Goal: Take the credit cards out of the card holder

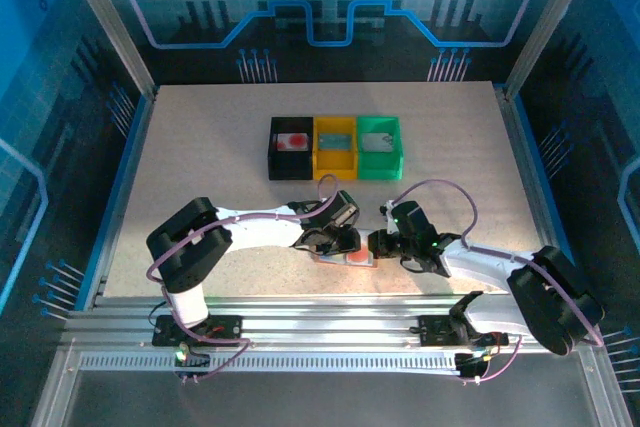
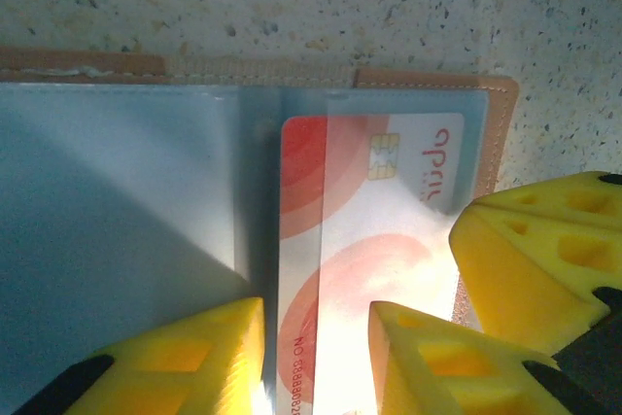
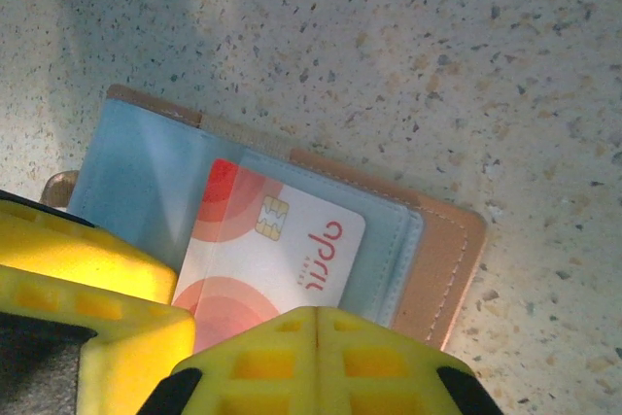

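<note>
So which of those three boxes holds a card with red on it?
The black bin, leftmost: its card shows a red patch; the yellow bin and green bin show pale teal inside.

One salmon-pink bifold card holder (image 3: 442, 250) with grey-blue lining lies open on the one speckled stone-look desk (image 3: 437, 46). One red-and-white plastic credit card (image 3: 292, 250) sits in its pocket. Three square plastic bins stand in a row: one black bin (image 1: 290, 169), one yellow bin (image 1: 336, 169), one green bin (image 1: 381, 167). Each bin holds one flat card-like piece, three in all; their details are too small to tell. That makes four card-shaped pieces counted. There are two pincers, the left pincer (image 2: 316, 313) and the right pincer (image 3: 316, 323), each with two yellow ribbed fingers (image 2: 214, 357), four fingers altogether.
</note>
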Controlling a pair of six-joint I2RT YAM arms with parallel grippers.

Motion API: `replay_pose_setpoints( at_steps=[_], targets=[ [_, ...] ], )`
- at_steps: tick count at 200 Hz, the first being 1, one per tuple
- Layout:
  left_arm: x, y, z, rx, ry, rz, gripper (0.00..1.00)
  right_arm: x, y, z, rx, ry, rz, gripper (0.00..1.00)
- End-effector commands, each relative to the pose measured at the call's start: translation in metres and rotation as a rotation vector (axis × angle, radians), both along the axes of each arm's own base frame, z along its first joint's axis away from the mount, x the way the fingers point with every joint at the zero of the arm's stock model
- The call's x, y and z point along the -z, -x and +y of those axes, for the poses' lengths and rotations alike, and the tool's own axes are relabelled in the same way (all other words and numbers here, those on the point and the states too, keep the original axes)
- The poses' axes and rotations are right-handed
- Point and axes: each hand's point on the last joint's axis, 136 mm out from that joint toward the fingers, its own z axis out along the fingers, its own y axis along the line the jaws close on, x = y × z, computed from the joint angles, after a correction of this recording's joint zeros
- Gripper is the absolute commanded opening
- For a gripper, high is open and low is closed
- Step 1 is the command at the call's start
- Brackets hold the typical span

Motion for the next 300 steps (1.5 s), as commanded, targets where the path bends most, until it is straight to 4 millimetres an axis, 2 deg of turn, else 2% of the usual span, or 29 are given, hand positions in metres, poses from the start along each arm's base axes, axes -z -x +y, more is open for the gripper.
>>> replay_pose_setpoints(
  at_steps=[1,42,57,237,300],
  targets=[
    [0.0051,-0.0035,-0.0012,-0.005,-0.005,0.002,0.33,-0.0059,-0.0028,0.0078,-0.026,-0.008,-0.005,0.00],
    [0.0091,-0.0024,-0.0011,-0.010,0.001,0.008,0.32,-0.0040,-0.0028,0.0090,-0.029,-0.008,0.007,0.00],
    [0.0090,-0.0026,-0.0001,-0.013,0.001,0.003,0.28,-0.0037,-0.0024,0.0094,-0.032,-0.008,0.008,0.00],
    [0.0077,-0.0059,0.0020,-0.044,0.030,-0.030,0.21,-0.0020,-0.0019,0.0097,-0.035,-0.005,0.018,0.00],
    [0.0009,-0.0090,0.0053,-0.069,0.051,-0.065,0.16,-0.0022,-0.0023,0.0096,-0.033,-0.004,0.017,0.00]
  ],
)
